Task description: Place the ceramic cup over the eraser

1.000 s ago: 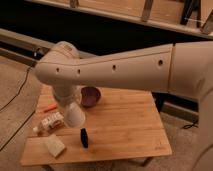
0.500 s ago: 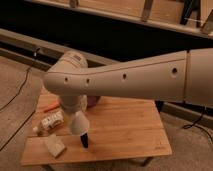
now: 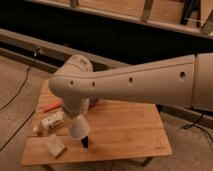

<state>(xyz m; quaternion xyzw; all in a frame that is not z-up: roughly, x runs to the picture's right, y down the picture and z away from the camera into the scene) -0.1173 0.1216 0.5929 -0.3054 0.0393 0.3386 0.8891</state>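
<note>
The gripper (image 3: pixel 78 116), clamped tight on the off-white ceramic cup (image 3: pixel 79 129), holds it upside down, rim lowest, directly over the small black eraser (image 3: pixel 84 143) on the table (image 3: pixel 130 135).

The gripper sits hidden behind the arm's wrist (image 3: pixel 75 102), at 12 o'clock from the ceramic cup (image 3: pixel 79 128). The cup covers the upper part of the eraser (image 3: pixel 84 143). The arm is cut off at the right edge.

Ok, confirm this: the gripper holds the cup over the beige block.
Not right. The camera view shows the gripper holding the cup from above, over the black eraser; the beige block lies apart, uncovered.
</note>
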